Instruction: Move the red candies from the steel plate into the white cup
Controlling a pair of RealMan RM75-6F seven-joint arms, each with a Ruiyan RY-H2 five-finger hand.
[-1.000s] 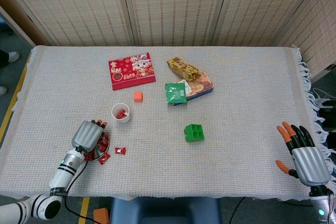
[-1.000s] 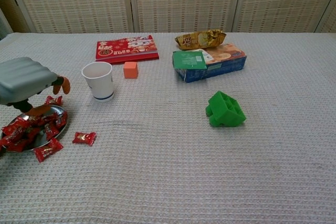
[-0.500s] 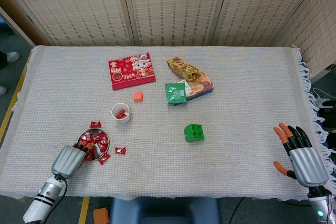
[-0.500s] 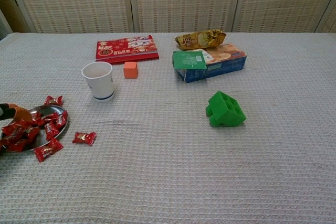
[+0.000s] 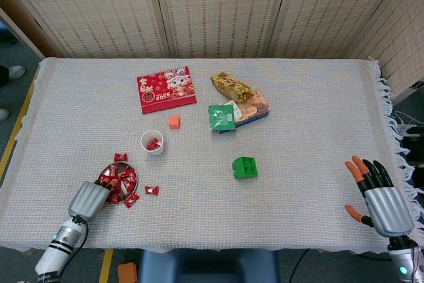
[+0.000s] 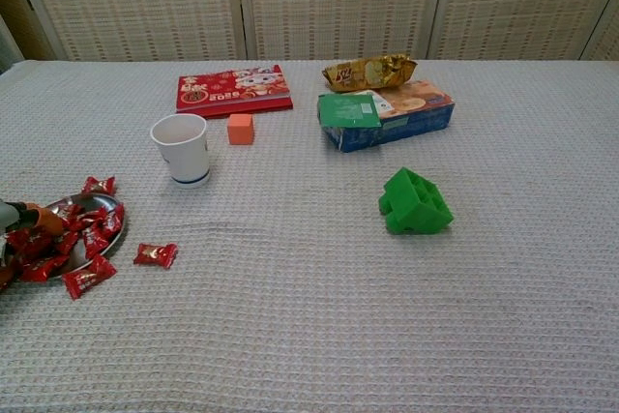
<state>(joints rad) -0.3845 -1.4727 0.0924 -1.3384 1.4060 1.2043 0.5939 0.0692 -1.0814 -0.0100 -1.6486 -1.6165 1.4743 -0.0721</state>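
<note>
The steel plate (image 5: 130,173) lies near the table's front left and is piled with red candies (image 5: 118,183). Single candies lie on the cloth just off it: one behind it (image 5: 120,157), one to its right (image 5: 152,190), one at its near rim (image 5: 130,201). The white cup (image 5: 152,142) stands upright beyond the plate with a red candy inside. My left hand (image 5: 89,198) sits at the plate's near-left edge, fingertips (image 6: 41,218) down among the candies; whether one is held is hidden. My right hand (image 5: 377,193) hovers at the front right, fingers spread, holding nothing.
A red booklet (image 5: 166,89), an orange cube (image 5: 173,121), a stack of snack packets (image 5: 238,109) and a green block (image 5: 244,167) lie farther back and to the right. The table's front edge runs just below both hands.
My left hand drew back from over the plate toward the front edge, then crept forward so its fingertips reach into the candies. The right hand barely moved.
</note>
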